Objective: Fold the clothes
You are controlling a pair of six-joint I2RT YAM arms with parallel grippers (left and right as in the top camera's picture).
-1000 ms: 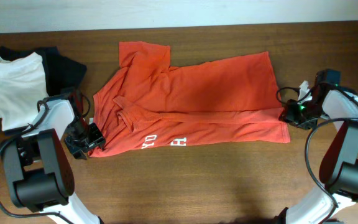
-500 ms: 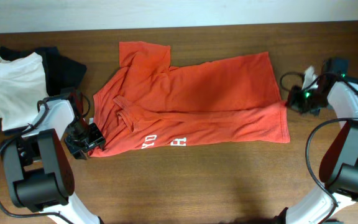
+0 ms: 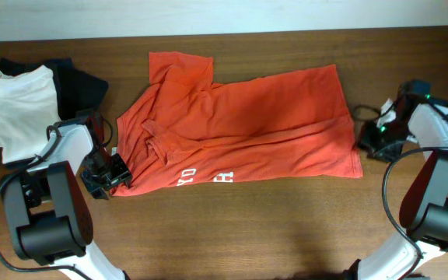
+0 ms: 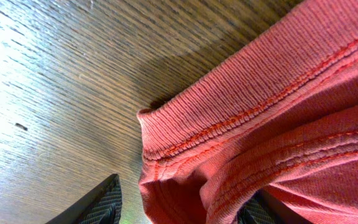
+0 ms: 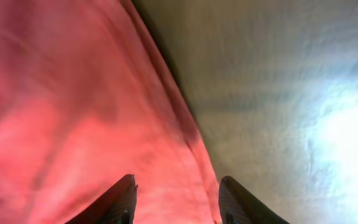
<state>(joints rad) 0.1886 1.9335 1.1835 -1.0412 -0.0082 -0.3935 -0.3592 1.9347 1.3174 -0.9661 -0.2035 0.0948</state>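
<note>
The orange-red T-shirt [image 3: 239, 124] lies partly folded across the middle of the wooden table, with white lettering near its front edge. My left gripper [image 3: 113, 173] is at the shirt's front left corner. In the left wrist view its fingers [image 4: 182, 211] stand wide apart with a bunched hem of the shirt [image 4: 278, 112] between them. My right gripper [image 3: 364, 142] is at the shirt's right edge. In the right wrist view its fingers [image 5: 176, 205] are apart over the shirt's edge [image 5: 73, 112], beside bare table.
A folded white garment [image 3: 22, 105] lies at the far left on dark folded garments [image 3: 76, 82]. Bare wooden table [image 3: 232, 225] runs along the front. The table's back edge meets a pale wall just behind the shirt.
My right gripper lifted back and away from the shirt's right edge, then came back to that edge. The left arm has not moved, but the shirt's layer at the right edge has moved back.
</note>
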